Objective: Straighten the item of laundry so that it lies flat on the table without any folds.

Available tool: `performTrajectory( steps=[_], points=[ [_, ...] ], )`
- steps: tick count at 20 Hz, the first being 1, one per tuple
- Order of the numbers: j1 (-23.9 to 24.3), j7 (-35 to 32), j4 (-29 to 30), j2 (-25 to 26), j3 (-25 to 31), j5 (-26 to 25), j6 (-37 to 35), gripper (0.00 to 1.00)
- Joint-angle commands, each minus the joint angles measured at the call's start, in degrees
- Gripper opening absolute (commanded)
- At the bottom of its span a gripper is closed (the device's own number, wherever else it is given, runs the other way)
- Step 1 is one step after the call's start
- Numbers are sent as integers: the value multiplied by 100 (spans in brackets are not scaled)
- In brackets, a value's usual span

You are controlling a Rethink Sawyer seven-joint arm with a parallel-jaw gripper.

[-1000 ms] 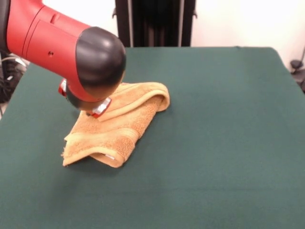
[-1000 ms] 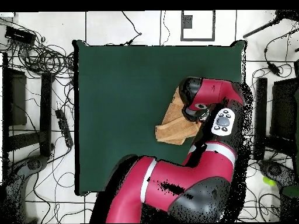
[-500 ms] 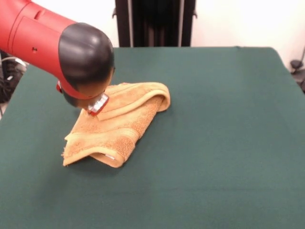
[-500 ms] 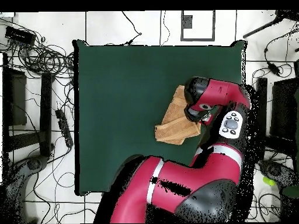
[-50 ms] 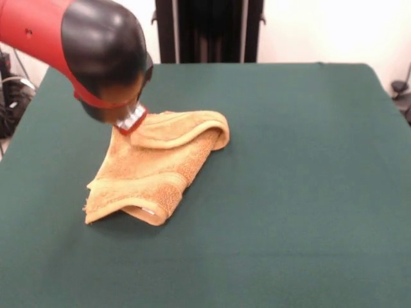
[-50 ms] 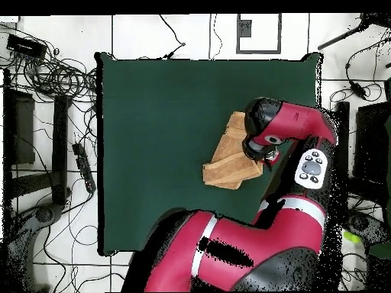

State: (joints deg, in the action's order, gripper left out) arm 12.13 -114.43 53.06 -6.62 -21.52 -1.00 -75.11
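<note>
The gripper [image 5: 130, 120] is held at the towel's [image 5: 154, 170] upper fold, and its jaws are apart. The towel is seen bunched below them on the table [image 5: 302, 192].

Orange-tan terry towel [image 5: 156, 165], paler woven band near one end, tiny white label at the folded edge nearest the table's front edge. Plain dark green cloth over the table [image 5: 302, 192], edge to edge. Glossy red arm [image 6: 229, 252] with black joint caps; red-and-silver gripper [image 5: 131, 119] tip.
</note>
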Motion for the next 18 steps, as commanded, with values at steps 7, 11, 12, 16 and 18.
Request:
performTrajectory(
  steps=[7,11,12,16,18],
  points=[
    [-183,-403,815,-389,860,397,-633,100],
    [-179,-659,917,-338,851,419,198,100],
    [-216,-830,976,-358,795,412,453,100],
    [-219,-535,1031,-377,817,199,1115,0],
    [-231,-459,962,-344,799,126,1215,0]
  ],
)
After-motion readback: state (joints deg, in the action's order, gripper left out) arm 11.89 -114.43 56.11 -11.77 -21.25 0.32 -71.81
